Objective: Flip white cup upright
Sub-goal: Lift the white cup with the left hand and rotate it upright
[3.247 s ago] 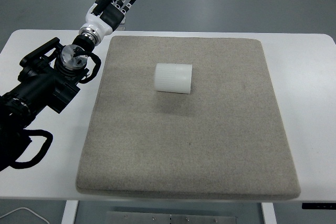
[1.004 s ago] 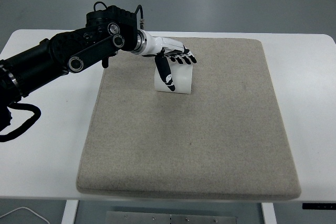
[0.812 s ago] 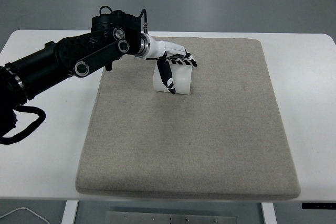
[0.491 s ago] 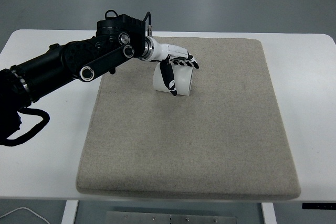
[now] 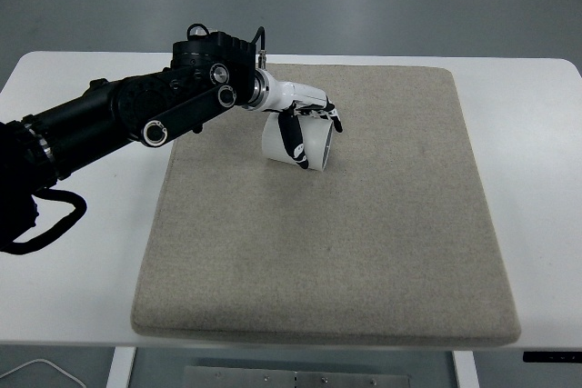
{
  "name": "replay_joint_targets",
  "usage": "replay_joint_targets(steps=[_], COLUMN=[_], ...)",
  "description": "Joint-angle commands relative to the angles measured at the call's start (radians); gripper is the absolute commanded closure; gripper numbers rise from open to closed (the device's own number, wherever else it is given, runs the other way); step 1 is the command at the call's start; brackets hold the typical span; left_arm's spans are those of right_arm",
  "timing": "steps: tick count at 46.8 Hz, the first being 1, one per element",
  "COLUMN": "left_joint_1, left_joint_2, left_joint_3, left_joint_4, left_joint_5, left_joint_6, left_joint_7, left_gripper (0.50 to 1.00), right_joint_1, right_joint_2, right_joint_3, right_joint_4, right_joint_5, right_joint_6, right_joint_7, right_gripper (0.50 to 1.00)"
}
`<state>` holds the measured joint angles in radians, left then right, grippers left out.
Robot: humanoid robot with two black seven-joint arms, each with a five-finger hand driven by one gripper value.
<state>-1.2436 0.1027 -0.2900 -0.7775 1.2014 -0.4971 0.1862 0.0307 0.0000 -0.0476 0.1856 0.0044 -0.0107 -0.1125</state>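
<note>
On the grey mat [image 5: 364, 252], toward its far edge and a bit left of the middle, sits the white cup [image 5: 312, 144]. It is ribbed, lying on its side but slightly tilted, its long axis running roughly left to right. Whether it touches the mat along its whole length or only at one end is hard to tell.

Left hand [image 5: 305, 117] is on the cup from above. Fingers [image 5: 329, 115] drape over the cup's far top side, curled around it; thumb [image 5: 293, 141] comes down the near face, black-and-white tip near the cup's lower edge. So the fingers hold the cup, pinched between thumb and the rest.

Left arm [image 5: 136, 114], black and bulky, comes in from the left edge and crosses the white table [image 5: 86, 224], reaching over the mat's far left corner. White wrist section joins arm to hand just left of the cup. Black cable [image 5: 50, 220] loops off the arm near the table's left edge.

Mat covers most of the table, with bare white strips at the left, right and far edges.
</note>
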Motion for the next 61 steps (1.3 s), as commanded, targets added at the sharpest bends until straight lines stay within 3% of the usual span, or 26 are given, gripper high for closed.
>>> replay_joint_targets(steps=[1, 12, 20, 29, 61], left_joint_1=[-0.004, -0.014, 0.004, 0.032, 0.142], left_joint_2=[0.009, 0.074, 0.140, 0.181, 0.184], left_joint_3=[-0.008, -0.109, -0.121, -0.124, -0.230], left_joint_4=[0.001, 0.072, 0.072, 0.073, 0.073], left_joint_5=[-0.013, -0.163, -0.304, -0.513, -0.641], left_joint_6=[0.000, -0.018, -0.021, -0.021, -0.041], left_joint_7=[-0.004, -0.028, -0.119, -0.171, -0.381], left_gripper=[1.000, 1.000, 1.000, 1.000, 1.000], right_joint_1=[0.000, 0.000, 0.000, 0.000, 0.000], right_joint_2=[0.000, 0.000, 0.000, 0.000, 0.000], right_joint_3=[0.000, 0.000, 0.000, 0.000, 0.000], right_joint_4=[0.000, 0.000, 0.000, 0.000, 0.000], right_joint_5=[0.000, 0.000, 0.000, 0.000, 0.000], right_joint_6=[0.000, 0.000, 0.000, 0.000, 0.000], right_joint_7=[-0.001, 0.001, -0.001, -0.001, 0.001], right_gripper=[0.570, 0.570, 0.570, 0.570, 0.570])
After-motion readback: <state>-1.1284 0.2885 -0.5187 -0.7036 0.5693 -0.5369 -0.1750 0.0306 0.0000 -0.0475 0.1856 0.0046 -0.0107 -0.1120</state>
